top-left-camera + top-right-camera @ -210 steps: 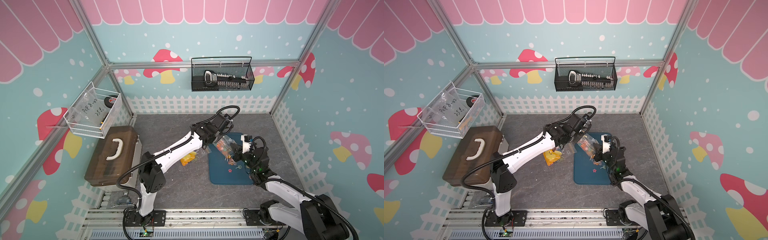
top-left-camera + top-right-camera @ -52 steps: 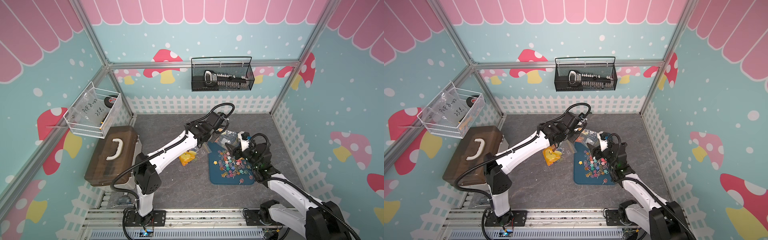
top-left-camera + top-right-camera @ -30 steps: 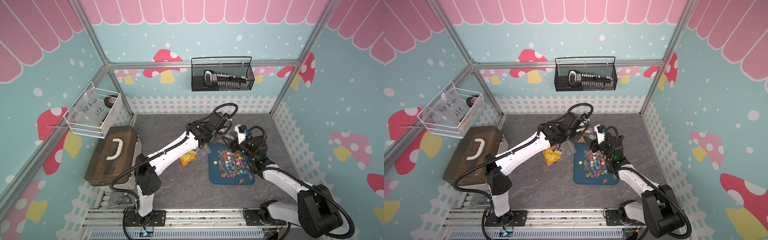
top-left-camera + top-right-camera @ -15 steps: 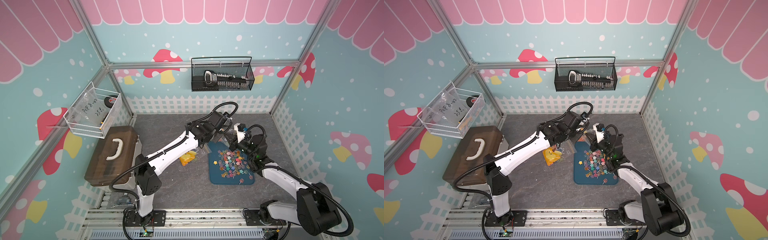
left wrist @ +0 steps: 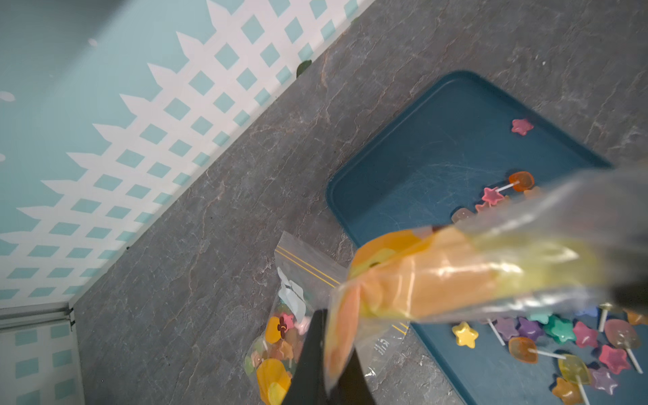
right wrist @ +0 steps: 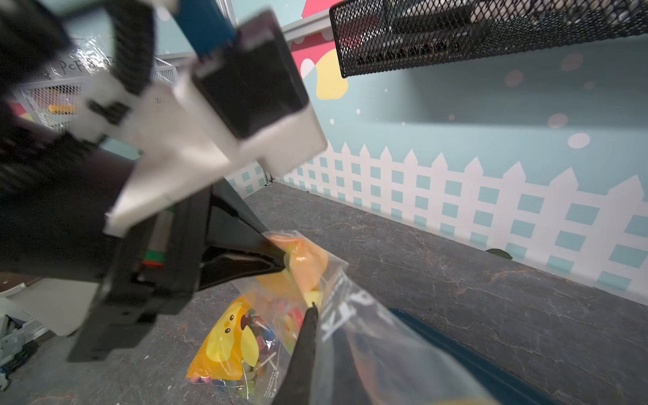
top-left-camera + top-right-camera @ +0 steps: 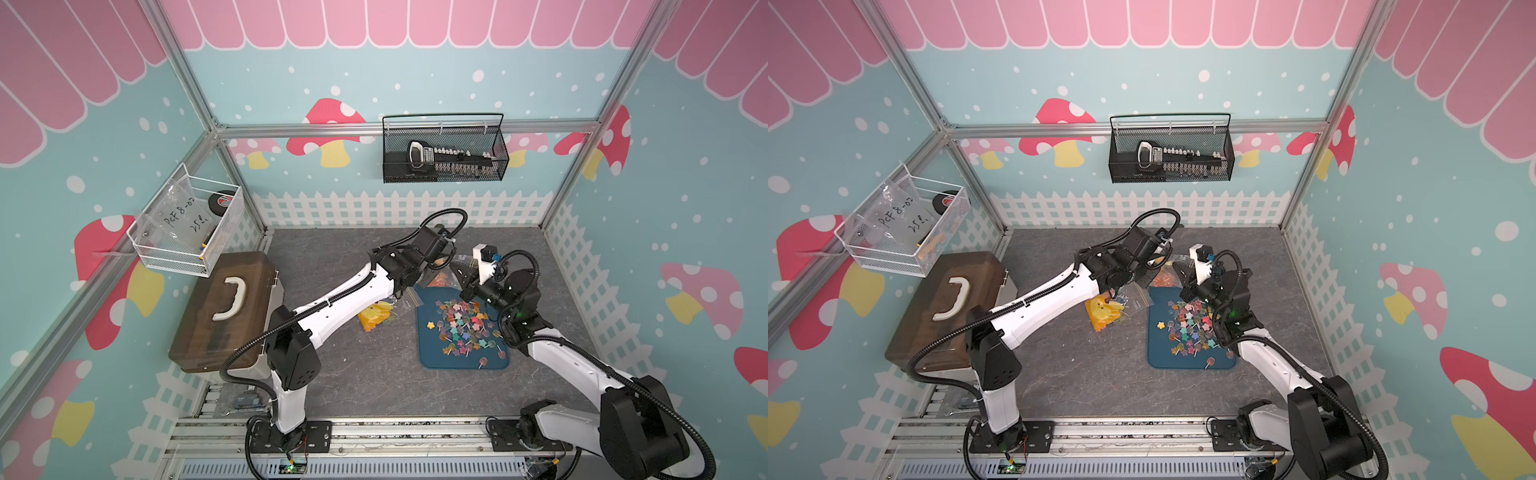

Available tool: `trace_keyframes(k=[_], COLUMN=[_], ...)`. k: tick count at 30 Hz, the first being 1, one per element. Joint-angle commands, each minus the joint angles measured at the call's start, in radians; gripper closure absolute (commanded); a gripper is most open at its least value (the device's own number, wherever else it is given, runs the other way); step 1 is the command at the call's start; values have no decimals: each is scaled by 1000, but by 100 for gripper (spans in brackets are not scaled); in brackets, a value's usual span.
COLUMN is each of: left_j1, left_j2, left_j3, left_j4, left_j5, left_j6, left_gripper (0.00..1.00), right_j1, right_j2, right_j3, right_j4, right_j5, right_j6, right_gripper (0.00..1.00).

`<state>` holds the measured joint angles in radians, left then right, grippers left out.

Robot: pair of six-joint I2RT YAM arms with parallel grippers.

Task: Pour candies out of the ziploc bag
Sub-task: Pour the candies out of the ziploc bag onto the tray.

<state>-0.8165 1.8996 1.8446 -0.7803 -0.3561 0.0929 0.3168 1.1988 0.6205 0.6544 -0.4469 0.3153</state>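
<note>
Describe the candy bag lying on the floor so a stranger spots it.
Find the blue tray on the grey floor. Beside its edge facing the brown case lies a clear zip bag with a yellow cartoon face. Unlike the bag held in the air, no pincer touches it.

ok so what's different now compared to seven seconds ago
The small mixed-colour lollipop candies have spilled from the clear ziploc bag onto the dark blue tray. The right gripper let go and shut on it again. The left gripper kept its pinch; the yellow candy bag beside the tray stayed put.
</note>
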Motion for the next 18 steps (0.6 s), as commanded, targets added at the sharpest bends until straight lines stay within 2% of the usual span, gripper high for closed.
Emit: trace_keyframes(k=[1,8,10,12,13,18], left_j1=[32,50,51,53,55,87], left_j2=[-64,-122,-154,-183,-198,-284], left_j3=[-37,-130,-176,-215,-242,-358], left_j4=[35,119,162,198,218,314], left_j5=[-24,30,69,91,103,191], left_j6=[-21,5,24,41,45,54], left_gripper=[100,98,84,74,64,42], right_j1=[-2,-2,-2,-2,-2,-2], right_j2=[-30,-26,-24,-25,-26,-25], right_j3=[1,31,39,45,48,65], right_j4=[57,57,56,56,53,51], right_j5=[-12,-40,-48,-50,-51,-60], right_j6=[31,60,64,66,67,70], right_gripper=[100,100,100,100,100,100])
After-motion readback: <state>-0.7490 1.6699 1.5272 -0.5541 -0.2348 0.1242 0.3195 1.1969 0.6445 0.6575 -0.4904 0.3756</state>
